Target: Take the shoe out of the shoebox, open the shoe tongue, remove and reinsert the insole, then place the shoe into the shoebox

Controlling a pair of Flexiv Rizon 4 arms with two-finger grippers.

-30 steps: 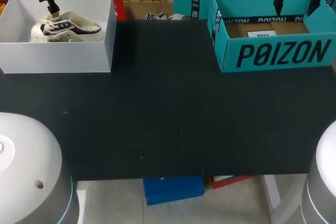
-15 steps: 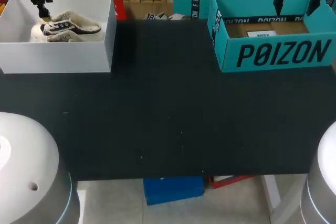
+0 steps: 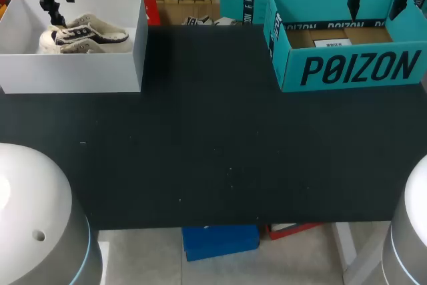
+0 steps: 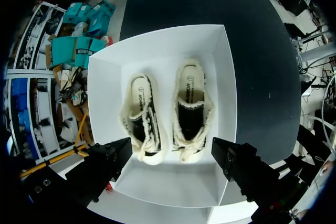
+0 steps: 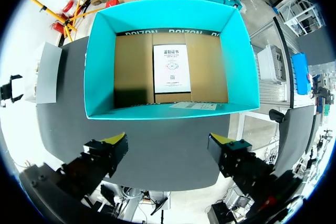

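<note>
A white shoebox (image 3: 73, 75) stands at the table's back left corner with two cream shoes with dark panels (image 3: 87, 33) side by side in it. In the left wrist view one shoe (image 4: 143, 119) lies laced, and the other (image 4: 190, 109) shows its insole through the mouth. My left gripper (image 3: 53, 13) hangs open above the shoes (image 4: 170, 163), touching neither. My right gripper (image 3: 377, 11) hangs open and empty over the teal box (image 3: 347, 65) at the back right.
The teal box (image 5: 168, 109) has a brown cardboard floor with a white printed sheet (image 5: 170, 67) lying on it. The black table (image 3: 213, 138) stretches between the two boxes and down to the front edge.
My left gripper has shifted a little to the left and back over the white shoebox. The right arm and the shoes have kept still.
</note>
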